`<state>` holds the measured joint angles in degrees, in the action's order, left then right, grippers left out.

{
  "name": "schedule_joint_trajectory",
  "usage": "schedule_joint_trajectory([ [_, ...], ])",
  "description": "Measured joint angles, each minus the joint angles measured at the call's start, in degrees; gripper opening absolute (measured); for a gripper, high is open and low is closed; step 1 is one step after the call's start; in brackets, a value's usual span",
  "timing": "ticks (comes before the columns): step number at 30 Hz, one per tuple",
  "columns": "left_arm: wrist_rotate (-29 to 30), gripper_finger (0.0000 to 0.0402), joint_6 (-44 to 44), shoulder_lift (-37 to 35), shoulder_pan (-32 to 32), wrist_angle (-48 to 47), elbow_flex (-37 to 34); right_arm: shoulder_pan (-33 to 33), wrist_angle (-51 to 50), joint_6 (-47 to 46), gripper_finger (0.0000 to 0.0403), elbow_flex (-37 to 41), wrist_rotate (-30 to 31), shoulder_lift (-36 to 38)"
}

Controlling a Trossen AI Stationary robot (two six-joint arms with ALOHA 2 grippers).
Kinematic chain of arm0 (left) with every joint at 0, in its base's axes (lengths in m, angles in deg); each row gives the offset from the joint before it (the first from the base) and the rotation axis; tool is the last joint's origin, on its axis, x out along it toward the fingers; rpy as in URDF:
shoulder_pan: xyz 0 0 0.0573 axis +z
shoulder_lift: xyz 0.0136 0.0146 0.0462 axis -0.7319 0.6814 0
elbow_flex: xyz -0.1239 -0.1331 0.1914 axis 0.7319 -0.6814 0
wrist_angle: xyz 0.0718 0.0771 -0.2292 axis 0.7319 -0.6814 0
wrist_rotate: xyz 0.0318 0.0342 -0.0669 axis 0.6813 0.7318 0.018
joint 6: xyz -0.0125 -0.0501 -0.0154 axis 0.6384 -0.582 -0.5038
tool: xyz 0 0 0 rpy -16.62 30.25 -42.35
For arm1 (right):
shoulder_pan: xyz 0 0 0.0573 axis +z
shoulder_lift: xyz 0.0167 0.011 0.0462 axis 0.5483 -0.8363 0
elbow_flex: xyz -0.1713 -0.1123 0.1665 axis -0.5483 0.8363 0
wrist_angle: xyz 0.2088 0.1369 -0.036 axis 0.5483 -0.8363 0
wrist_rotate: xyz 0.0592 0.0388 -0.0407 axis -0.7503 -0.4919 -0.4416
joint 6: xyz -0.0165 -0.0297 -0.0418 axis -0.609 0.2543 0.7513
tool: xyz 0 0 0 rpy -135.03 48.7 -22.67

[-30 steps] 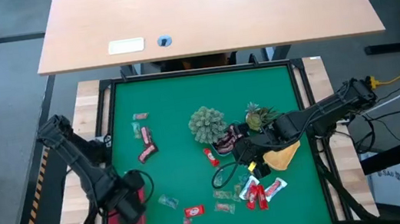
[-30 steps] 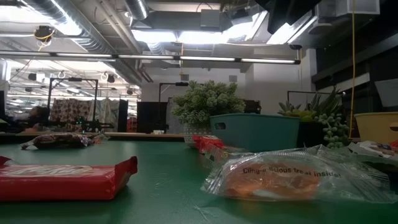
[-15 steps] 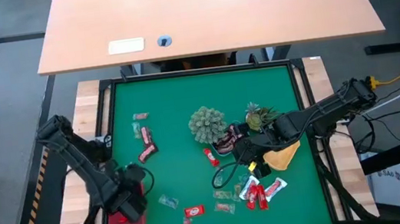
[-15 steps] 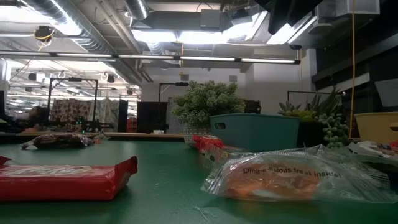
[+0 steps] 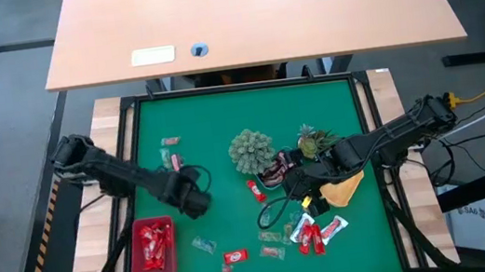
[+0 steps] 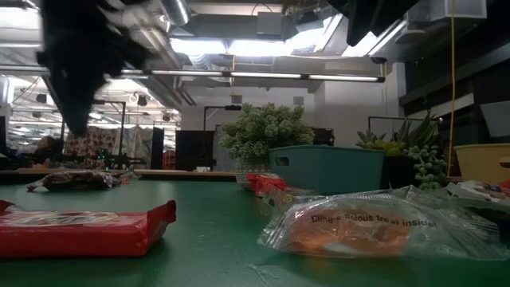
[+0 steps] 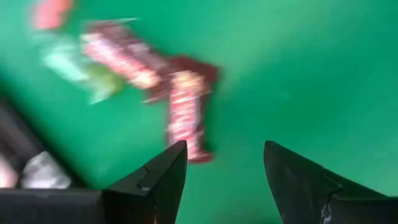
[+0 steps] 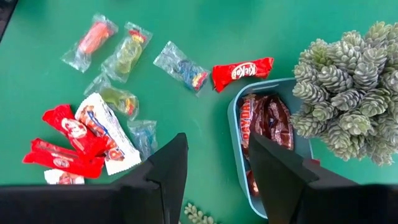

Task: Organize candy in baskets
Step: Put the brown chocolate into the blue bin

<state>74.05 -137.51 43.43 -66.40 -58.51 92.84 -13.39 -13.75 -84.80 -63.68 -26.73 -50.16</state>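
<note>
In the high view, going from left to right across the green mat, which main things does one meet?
Red basket → left end effector → round pale-green plant → right end effector → yellow-orange basket.

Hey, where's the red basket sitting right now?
In the high view, the red basket sits at the near-left corner of the green mat, red candy inside it, with the left gripper just beyond it toward the middle.

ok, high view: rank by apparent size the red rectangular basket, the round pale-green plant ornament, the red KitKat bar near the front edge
1. Red rectangular basket and round pale-green plant ornament: look alike, unranked.
2. Red KitKat bar: clearly smallest.
</note>
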Motion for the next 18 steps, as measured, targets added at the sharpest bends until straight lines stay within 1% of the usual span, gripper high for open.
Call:
schedule_joint_trajectory([
  [2,-3.1,0.0206,6.0,0.0,3.0,4.2,-2.0,0.0,-0.4,1.1,0.0170,0.0,0.0,0.0],
  [5,-4.9,0.0206,10.3,0.0,7.0,6.2,-4.5,0.0,-0.6,2.1,0.0170,0.0,0.0,0.0],
  [10,-6.1,0.0206,13.4,0.0,11.5,6.2,-8.4,0.0,-0.6,2.5,0.0170,0.0,0.0,0.0],
  [18,-8.7,0.0206,16.0,0.0,13.9,11.7,-14.5,0.0,-0.6,2.6,0.0170,0.0,0.0,0.0],
])
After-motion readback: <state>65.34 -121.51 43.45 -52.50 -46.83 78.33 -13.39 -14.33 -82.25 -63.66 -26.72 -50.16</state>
